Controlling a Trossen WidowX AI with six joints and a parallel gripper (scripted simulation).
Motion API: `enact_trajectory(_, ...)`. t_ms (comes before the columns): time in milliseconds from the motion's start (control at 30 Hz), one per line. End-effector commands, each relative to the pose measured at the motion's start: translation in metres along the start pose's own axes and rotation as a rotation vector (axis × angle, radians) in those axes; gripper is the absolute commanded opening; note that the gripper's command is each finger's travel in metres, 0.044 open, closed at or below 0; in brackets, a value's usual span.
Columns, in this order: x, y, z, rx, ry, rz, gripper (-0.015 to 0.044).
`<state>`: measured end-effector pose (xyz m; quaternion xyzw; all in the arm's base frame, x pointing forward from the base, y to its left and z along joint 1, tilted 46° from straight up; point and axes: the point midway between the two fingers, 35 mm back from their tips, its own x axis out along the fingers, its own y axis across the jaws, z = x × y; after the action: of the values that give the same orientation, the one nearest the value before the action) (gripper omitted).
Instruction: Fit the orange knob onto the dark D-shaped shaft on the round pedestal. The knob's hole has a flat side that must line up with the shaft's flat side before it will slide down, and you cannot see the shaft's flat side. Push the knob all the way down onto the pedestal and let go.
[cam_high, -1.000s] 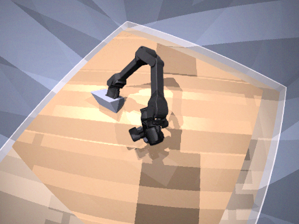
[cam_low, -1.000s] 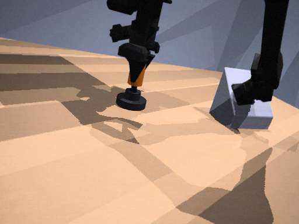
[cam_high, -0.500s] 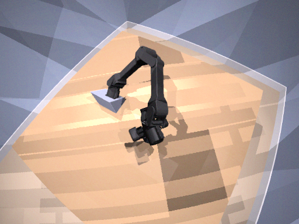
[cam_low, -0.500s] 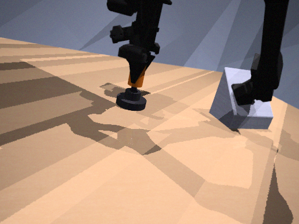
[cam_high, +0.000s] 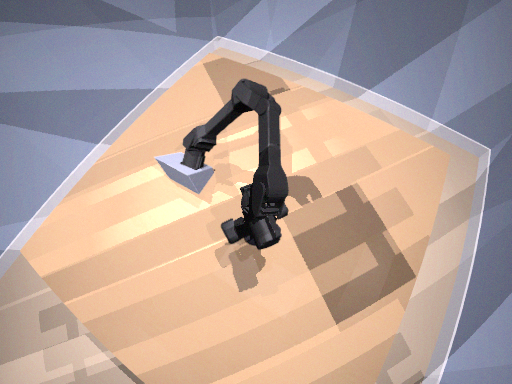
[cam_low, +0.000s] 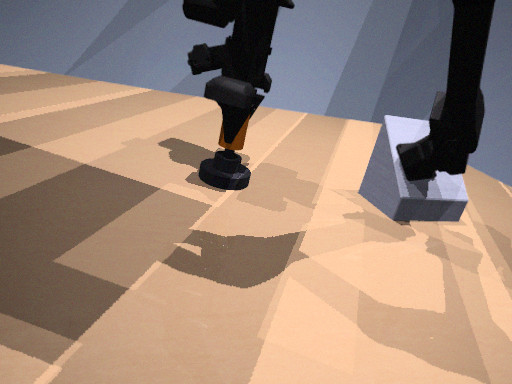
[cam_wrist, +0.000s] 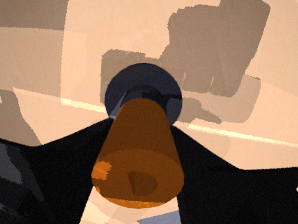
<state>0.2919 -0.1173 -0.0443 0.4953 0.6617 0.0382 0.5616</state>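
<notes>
The pale block (cam_high: 186, 172) (cam_low: 382, 175) stands well apart from the pedestal (cam_low: 224, 175) (cam_wrist: 143, 75), room between.
</notes>
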Motion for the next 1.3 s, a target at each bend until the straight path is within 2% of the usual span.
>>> enact_trajectory(0,0.0005,0.0000,0.0002,0.019,-0.001,0.000,0.0000)
enact_trajectory(1267,-0.0004,-0.0022,0.0018,0.098,-0.001,0.000,0.0000)
